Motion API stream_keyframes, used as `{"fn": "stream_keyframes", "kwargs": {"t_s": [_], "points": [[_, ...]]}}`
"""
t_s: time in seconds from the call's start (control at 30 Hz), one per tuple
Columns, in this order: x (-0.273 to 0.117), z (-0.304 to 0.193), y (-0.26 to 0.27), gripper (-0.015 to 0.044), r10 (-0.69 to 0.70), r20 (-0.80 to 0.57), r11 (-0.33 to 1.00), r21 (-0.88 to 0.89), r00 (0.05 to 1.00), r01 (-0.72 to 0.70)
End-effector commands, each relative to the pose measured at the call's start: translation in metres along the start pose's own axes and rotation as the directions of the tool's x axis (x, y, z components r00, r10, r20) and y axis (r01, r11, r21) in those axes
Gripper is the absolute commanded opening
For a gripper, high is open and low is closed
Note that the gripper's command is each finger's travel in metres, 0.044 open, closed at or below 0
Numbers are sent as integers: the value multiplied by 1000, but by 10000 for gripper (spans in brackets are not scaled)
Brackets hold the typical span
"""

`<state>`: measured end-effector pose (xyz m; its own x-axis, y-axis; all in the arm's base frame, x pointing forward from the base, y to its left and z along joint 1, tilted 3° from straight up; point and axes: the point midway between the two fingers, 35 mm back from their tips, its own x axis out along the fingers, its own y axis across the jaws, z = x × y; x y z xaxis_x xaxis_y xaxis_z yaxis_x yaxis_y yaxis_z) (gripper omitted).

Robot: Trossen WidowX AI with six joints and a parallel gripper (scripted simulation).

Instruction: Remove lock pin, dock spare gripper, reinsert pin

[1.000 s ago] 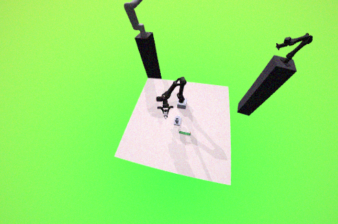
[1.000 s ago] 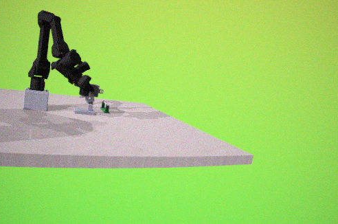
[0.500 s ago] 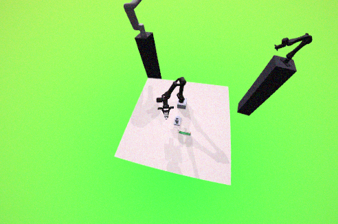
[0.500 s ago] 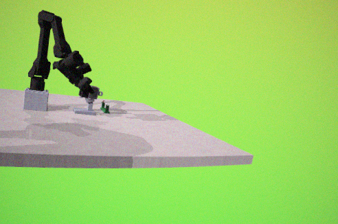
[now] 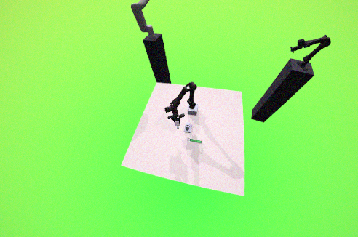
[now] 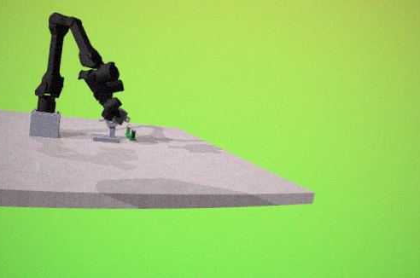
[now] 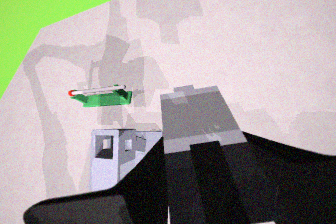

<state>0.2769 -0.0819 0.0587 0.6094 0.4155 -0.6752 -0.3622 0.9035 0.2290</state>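
Lock pin [image 5: 196, 139] [image 6: 129, 126] [image 7: 97, 90], red-tipped, lies across the green cradle [image 5: 196, 141] [image 6: 131, 135] [image 7: 107, 99], near side of the socket mount [image 5: 188, 128] [image 6: 112, 132] [image 7: 104, 167] in top view; the mount stands upright just R of the claw, w/ its square opening pin-free. Two dark pillars [image 5: 157, 58] [image 5: 281, 94] w/ other arms stand far L & far R, off the table [image 5: 215, 116] [image 6: 167, 170] [image 7: 270, 65]. Arm [image 5: 183, 95] [image 6: 54, 55] is bent high at the elbow, forearm slanting down, claw [image 5: 177, 120] [image 6: 115, 117] [image 7: 194, 136] tilted above the tabletop, clamped on the grey spare gripper [image 5: 177, 125] [image 6: 123, 116] [image 7: 200, 116], undocked.

1 arm bent, tool [image 5: 177, 121] [image 6: 121, 116] [image 7: 194, 136] angled down, clamped w/ load.
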Motion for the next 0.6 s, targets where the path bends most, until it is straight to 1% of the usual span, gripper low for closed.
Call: {"fn": "stream_keyframes", "kwargs": {"t_s": [0.0, 0.57], "points": [[2, 10, 2, 0, 7, -39, 1000, 13, 999, -6], [15, 27, 32, 0, 37, -271, 996, 92, 962, -12]]}}
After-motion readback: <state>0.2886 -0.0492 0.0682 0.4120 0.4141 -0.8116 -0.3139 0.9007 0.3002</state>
